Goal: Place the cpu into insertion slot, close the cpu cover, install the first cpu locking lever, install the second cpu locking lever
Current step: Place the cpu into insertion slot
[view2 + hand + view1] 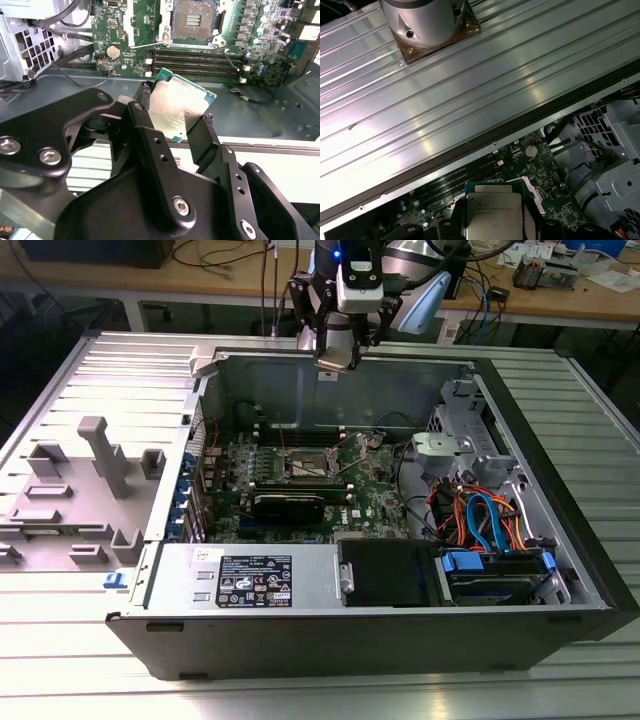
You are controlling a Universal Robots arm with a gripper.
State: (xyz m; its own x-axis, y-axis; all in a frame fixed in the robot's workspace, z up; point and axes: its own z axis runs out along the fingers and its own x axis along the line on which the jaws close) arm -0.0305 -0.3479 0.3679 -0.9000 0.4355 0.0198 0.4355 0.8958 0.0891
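Note:
My gripper (176,106) is shut on the cpu (181,107), a flat square chip with a silver top and green edge, pinched by two opposite edges between the black fingers (145,92). The first wrist view also shows the cpu (492,215). In the exterior view the gripper (331,364) hangs above the far wall of the open computer case (330,645), higher than the board. The insertion slot (194,20) lies uncovered with its gold contacts showing, some way ahead of the chip; it sits mid-board (308,466). I cannot make out the cpu cover or the levers for certain.
Long black memory sticks (200,57) lie between the chip and the socket. A power supply box (250,580) fills the near side of the case. A drive cage (455,445) and coloured cables (482,515) crowd the exterior view's right. A grey plastic shroud (100,455) lies on the exterior view's left.

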